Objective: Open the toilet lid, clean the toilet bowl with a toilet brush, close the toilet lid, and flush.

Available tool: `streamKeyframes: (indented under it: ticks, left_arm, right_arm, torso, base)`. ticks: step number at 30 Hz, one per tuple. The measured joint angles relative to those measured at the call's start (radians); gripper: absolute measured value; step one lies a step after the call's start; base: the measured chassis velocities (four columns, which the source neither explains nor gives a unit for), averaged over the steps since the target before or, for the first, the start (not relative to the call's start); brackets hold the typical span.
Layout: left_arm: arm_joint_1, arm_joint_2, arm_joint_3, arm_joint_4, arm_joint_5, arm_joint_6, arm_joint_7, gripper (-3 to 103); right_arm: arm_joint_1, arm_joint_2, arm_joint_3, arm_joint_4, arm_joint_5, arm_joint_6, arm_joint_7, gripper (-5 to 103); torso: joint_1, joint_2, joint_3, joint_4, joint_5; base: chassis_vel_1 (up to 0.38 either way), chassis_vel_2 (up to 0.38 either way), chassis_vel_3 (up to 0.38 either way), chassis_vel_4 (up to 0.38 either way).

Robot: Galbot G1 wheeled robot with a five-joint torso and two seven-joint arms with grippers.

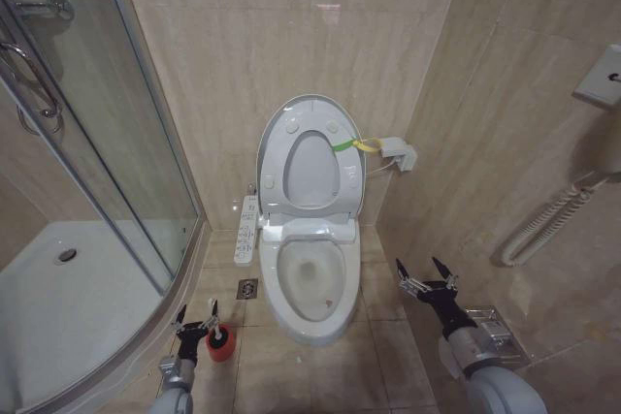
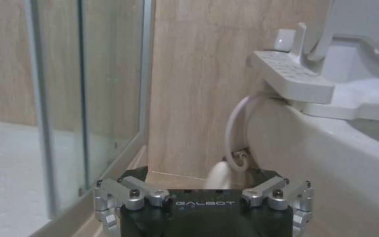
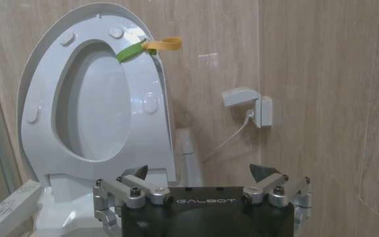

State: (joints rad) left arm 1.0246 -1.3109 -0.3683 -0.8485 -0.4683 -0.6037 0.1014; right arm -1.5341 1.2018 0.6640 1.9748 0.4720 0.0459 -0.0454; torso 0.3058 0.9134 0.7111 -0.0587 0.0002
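**Toilet alcove, lid up, both arms low**

Against the tiled back wall, beside the glass shower enclosure (image 1: 87,172), stands the toilet bowl (image 1: 310,283), white, uncovered, with a dark stain and a small red mark visible inside. The toilet lid (image 1: 277,128) is raised upright with the seat ring (image 1: 310,172) folded against it, both leaning on the wall; a green-yellow band (image 1: 351,144) hangs at the lid's right edge, pointing toward a small white wall box (image 1: 398,152). A narrow white button panel (image 1: 246,230) juts from the bowl's left side, well above the floor.

On the floor tiles left of the bowl, the red holder cup of the toilet brush (image 1: 221,341) sits just beside the left pincer (image 1: 195,320), whose fingers are spread and hold nothing. The brush handle is hard to make out.

Right pincer (image 1: 427,274) hovers to the right of the bowl, apart from it, fingers spread wide, empty.
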Motion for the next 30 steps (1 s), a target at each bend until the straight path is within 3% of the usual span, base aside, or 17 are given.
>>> streamKeyframes:
  ticks: [10,26,27,30]
  left_arm:
    - [-0.013,-0.056,0.008,0.044,0.028,-0.015,0.005,100]
    - [-0.037,-0.062,-0.014,0.103,0.059,-0.015,0.019,100]
    - [-0.039,-0.063,-0.017,0.109,0.062,-0.015,0.02,80]
    - [-0.042,-0.064,-0.021,0.12,0.065,-0.015,0.026,80]
  right_arm:
    - [0.0,0.0,0.0,0.0,0.0,0.0,0.0,100]
    - [0.0,0.0,0.0,0.0,0.0,0.0,0.0,100]
    - [0.0,0.0,0.0,0.0,0.0,0.0,0.0,100]
    - [0.0,0.0,0.0,0.0,0.0,0.0,0.0,100]
  torso:
    - [0.0,0.0,0.0,0.0,-0.0002]
    - [0.0,0.0,0.0,0.0001,-0.0002]
    - [0.0,0.0,0.0,0.0001,-0.0002]
    - [0.0,0.0,0.0,0.0,-0.0002]
  base:
    - [0.0,0.0,0.0,0.0]
    - [0.0,0.0,0.0,0.0]
    - [0.0,0.0,0.0,0.0]
    - [0.0,0.0,0.0,0.0]
